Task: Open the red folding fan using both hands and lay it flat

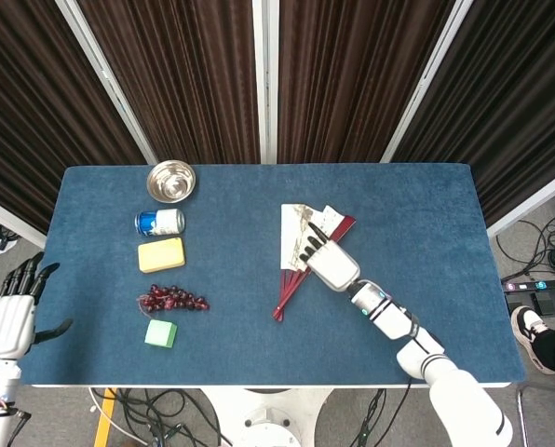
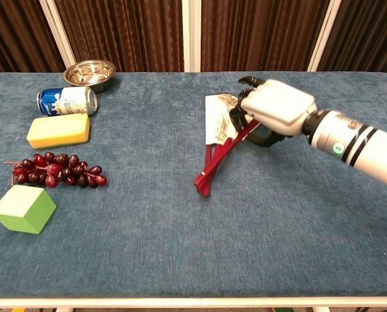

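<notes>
The right hand (image 1: 328,264) lies over the upper part of the red folding fan (image 2: 214,151), fingers curled down onto its ribs and paper; whether it truly grips the fan or only presses on it cannot be made out. The fan rests a little right of centre on the blue-carpeted surface (image 1: 231,307), partly spread, its white printed leaf showing toward the far side and its red sticks converging at a pivot pointing near-left. Much of the leaf is hidden beneath the hand. The left hand (image 1: 7,321) hangs off the surface's left edge, fingers spread and holding nothing, seen only from the head view. Along the left side sit a steel bowl (image 1: 170,181), blue can (image 1: 159,222), yellow sponge (image 1: 161,253), grapes (image 1: 173,300) and green block (image 1: 161,332). Dark curtains (image 1: 352,74) hang behind; cables (image 1: 538,247) lie on the floor at right.
</notes>
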### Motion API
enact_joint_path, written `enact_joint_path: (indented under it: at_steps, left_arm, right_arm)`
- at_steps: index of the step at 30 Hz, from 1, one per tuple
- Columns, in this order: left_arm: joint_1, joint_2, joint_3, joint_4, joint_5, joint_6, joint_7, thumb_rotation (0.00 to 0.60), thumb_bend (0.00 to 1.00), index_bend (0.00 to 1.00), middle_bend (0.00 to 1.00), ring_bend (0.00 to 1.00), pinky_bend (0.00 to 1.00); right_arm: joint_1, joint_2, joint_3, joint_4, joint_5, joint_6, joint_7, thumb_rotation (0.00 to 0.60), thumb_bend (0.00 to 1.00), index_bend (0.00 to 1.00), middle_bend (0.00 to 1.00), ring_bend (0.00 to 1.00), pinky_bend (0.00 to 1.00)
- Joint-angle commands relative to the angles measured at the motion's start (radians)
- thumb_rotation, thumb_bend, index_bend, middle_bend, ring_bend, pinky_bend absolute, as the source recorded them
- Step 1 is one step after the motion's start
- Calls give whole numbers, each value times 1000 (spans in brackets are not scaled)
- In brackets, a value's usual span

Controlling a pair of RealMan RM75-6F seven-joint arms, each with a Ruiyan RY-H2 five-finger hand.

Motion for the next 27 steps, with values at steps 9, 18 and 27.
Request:
enact_joint_path:
  at_steps: [9,18,27]
  left_arm:
    - [-145,23,-51,-22,92,-98,-247,600,125,210,120,43,127]
    - [-300,-82,-98,40,94,-223,-529,600,125,163,120,43,130]
    - [-433,-196,-116,105,88,-327,-740,600,125,146,120,44,135]
  right_arm:
    - [115,527,-3,-655,-45,41,35,600,946,755,580,304,103]
    - [128,773,70,-999,-35,72,27,600,957,759,587,304,120]
    - [157,806,148,-1083,1,51,76,600,957,759,587,305,120]
